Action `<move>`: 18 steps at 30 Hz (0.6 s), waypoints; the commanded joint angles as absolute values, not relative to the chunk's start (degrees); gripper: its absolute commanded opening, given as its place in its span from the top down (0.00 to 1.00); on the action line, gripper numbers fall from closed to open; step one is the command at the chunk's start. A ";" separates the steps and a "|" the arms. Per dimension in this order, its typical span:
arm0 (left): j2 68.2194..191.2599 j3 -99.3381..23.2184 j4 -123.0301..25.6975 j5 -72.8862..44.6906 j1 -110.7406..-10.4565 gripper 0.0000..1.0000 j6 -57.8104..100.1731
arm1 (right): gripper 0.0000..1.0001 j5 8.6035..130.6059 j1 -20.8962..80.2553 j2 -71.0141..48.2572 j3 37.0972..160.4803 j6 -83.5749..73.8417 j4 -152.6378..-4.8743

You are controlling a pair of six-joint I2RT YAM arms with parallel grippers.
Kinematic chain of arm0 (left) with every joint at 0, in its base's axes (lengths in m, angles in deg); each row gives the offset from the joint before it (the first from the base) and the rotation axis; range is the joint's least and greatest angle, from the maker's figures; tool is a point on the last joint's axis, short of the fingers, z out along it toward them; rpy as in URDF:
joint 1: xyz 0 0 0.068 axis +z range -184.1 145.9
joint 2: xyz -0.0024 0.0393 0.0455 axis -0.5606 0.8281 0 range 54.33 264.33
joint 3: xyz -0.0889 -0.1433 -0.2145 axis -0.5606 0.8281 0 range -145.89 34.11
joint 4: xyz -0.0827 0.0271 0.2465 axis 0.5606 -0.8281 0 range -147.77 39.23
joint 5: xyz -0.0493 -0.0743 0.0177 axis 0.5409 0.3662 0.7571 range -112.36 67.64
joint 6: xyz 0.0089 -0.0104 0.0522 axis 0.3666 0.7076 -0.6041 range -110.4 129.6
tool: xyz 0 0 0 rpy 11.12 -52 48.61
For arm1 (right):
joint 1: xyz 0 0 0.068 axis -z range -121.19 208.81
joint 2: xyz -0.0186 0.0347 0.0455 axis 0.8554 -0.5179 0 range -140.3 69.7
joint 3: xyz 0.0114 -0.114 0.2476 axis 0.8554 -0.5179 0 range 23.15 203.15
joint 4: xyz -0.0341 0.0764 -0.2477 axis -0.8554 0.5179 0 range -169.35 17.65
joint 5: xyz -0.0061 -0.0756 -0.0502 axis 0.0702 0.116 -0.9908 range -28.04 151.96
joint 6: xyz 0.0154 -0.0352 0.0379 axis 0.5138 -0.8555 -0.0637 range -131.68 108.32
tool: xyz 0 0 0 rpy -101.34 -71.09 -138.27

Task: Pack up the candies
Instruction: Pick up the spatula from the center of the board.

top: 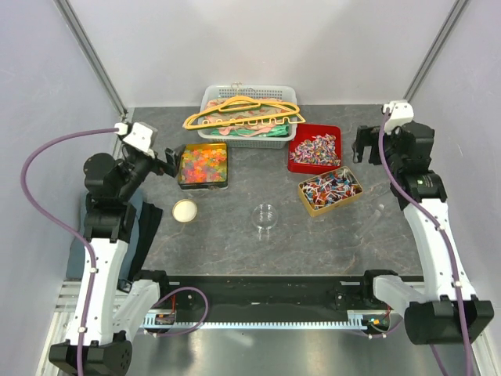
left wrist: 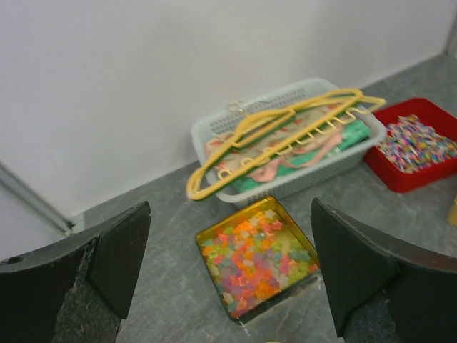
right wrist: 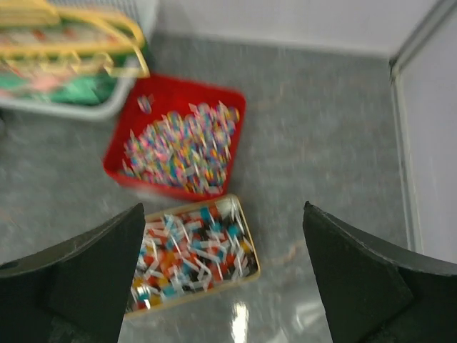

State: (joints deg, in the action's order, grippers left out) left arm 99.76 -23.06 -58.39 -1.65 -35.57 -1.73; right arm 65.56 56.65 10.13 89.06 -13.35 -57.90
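Note:
Orange, yellow and pink gummies fill a gold tin (top: 203,164) at the back left, also in the left wrist view (left wrist: 258,257). Red, blue and white wrapped candies fill a gold tin (top: 329,190) at the right, also in the right wrist view (right wrist: 189,261). A red tray (top: 315,149) behind it holds more wrapped candies (right wrist: 182,143). A small clear round dish (top: 265,216) stands empty mid-table. My left gripper (top: 168,160) is open and empty above and left of the gummy tin (left wrist: 228,214). My right gripper (top: 362,145) is open and empty, raised right of the red tray (right wrist: 223,211).
A white basket (top: 246,113) with yellow hangers and cloth stands at the back, overhanging toward the gummy tin. A round cream lid (top: 185,210) lies left of the clear dish. A dark cloth (top: 145,227) hangs at the left table edge.

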 commanded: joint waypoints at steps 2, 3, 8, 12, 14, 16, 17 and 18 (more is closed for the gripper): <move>100.47 -19.33 -60.43 11.38 -35.50 0.00 -6.92 | 0.02 78.18 68.71 5.64 85.03 -17.47 -48.25; 100.65 -18.81 -60.70 12.44 -35.59 0.01 -6.92 | 0.04 80.05 73.61 4.41 85.03 -17.74 -47.37; 100.83 -17.75 -61.76 14.20 -36.12 0.00 -8.15 | 0.10 90.42 86.56 -6.31 86.96 -21.43 -40.61; 101.79 -18.79 -62.28 14.29 -36.38 0.00 -8.24 | 0.13 96.85 93.51 -11.33 86.70 -24.25 -36.91; 101.88 -19.50 -62.99 14.38 -36.47 0.00 -7.45 | 0.15 97.56 94.49 -12.30 84.78 -25.47 -36.55; 101.09 -19.15 -62.99 14.64 -36.47 0.00 -7.01 | 0.16 97.99 94.75 -12.65 83.54 -26.62 -37.07; 100.74 -18.46 -62.99 14.82 -36.56 0.01 -6.92 | 0.16 98.52 94.75 -12.74 82.58 -26.80 -37.42; 100.48 -18.01 -63.07 15.25 -36.56 0.00 -6.92 | 0.17 99.31 94.75 -12.83 82.22 -26.80 -37.69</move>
